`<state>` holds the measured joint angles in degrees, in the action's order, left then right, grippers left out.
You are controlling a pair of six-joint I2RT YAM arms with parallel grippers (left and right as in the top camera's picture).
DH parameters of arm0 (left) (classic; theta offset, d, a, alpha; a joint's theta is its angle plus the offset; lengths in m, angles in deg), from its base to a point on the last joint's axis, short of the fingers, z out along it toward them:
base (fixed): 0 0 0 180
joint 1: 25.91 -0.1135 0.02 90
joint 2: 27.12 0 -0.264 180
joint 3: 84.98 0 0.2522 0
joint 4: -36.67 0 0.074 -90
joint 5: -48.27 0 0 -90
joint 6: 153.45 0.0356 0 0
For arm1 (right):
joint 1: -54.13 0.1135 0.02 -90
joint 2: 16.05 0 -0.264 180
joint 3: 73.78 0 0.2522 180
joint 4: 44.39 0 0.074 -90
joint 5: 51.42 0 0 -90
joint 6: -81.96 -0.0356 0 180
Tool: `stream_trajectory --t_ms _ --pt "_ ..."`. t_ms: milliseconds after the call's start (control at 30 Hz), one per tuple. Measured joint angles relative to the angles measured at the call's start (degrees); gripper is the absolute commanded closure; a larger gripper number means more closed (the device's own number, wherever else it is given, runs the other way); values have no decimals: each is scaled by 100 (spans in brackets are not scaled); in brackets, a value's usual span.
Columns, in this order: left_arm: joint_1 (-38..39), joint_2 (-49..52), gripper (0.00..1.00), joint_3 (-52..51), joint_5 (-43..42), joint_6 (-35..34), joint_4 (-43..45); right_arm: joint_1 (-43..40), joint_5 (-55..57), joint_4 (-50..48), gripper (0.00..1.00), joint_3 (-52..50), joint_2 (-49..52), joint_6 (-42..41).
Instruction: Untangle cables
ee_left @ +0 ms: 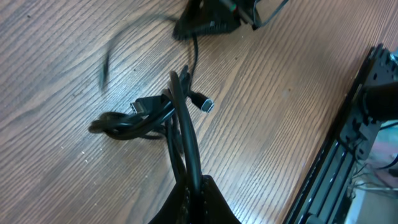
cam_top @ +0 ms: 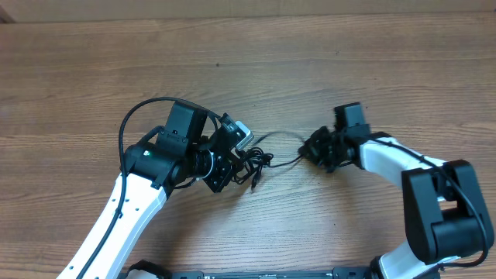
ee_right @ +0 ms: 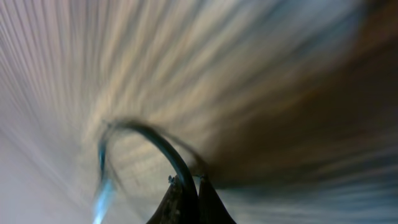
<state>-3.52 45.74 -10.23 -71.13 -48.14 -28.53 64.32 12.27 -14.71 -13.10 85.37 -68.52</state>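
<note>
On wooden counter (cam_top: 248, 54), pinned the cables (cam_top: 260, 161) mid-surface: left tool (ee_left: 196, 186) clamped on the knotted bunch, right tool (ee_right: 189, 190) pinched shut on one strand. Looked mid pull-apart; next called for opening the right tool.

Overhead view: even, diffuse light on the worktop (cam_top: 248, 62). Shadows are soft and short, there is no glare, and focus is sharp except on the blurred right pincer and moving strand.

Left wrist view: the cables (ee_left: 180, 124) are crisp at centre, but one loop at upper left is smeared. The right edge is dim, with a small bright patch low down.

Right wrist view: severe blur, with the wood grain streaked. The upper right corner is dark and a pale blue glare streak sits at lower left. Only my right pincer (ee_right: 189, 186) reads fairly sharp.
</note>
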Motion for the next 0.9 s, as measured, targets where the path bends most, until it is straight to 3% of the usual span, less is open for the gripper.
stream_trajectory --t_ms 233,267,433,500,900 --pt "-2 0 96 0 -22 -173 0 -385 -186 -337 96 0 2 -214" --pt "-2 0 96 0 -22 -175 9 -382 -227 -380 90 0 0 -177" --pt "-2 0 96 0 83 -188 109 -385 -597 -546 14 0 2 485" --pt "-2 0 96 0 144 -190 109 -385 -752 -605 0 4 0 675" --pt "-2 0 96 0 520 -190 122 -385 -1270 -577 0 66 -31 1888"
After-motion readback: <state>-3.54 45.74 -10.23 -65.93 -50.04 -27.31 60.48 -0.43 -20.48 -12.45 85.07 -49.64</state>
